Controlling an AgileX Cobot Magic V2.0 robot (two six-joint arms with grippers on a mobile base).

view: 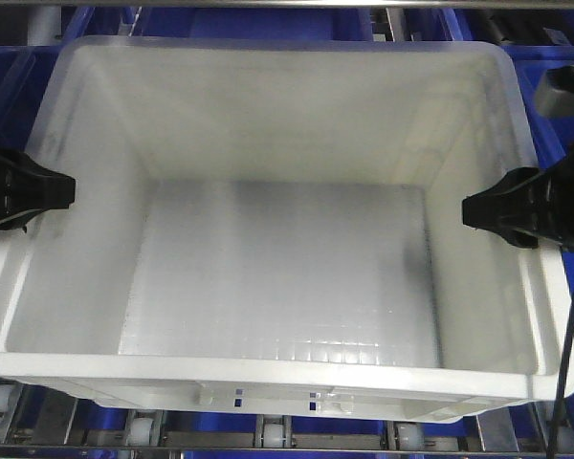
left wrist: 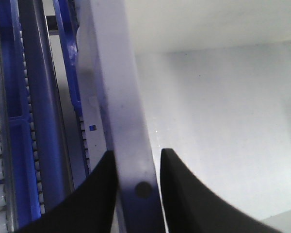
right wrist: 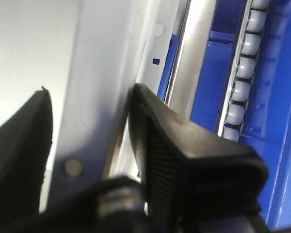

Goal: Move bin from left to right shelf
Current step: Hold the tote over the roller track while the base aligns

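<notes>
Centre-frame in the front view: white translucent bin (view: 268, 368), empty, smooth floor bare. Resting on, or raised barely off, the white rollers (view: 139, 430) of a flow-rack shelf; cannot tell which. Cannot tell either whether this is the left or the right shelf.

Pinched by the left gripper (view: 69, 191) on the left side rim and by the right gripper (view: 471, 212) on the right side rim, roughly opposite each other at mid-length. Judged deliberate: a symmetric hold to keep a wide, light crate level and stop it yawing during a carry.

Left wrist view: left gripper (left wrist: 138, 162) straddling the rim (left wrist: 121, 87), one finger inside the wall, one outside, no gap visible. Clenched on the rim. Right wrist view: same for the right gripper (right wrist: 89, 104), ribbed outer finger (right wrist: 155, 145) flush against the rim's outer face. Clenched too.

Surroundings: dark blue crates (view: 268, 24) behind and to either side; metal rail (right wrist: 194, 58) and roller track (right wrist: 242, 82) just beside the bin's right wall. Tight quarters, so probably calls for a straight lift before any sideways travel. Risk judged: rim flexing or slipping under a pinch hold.
</notes>
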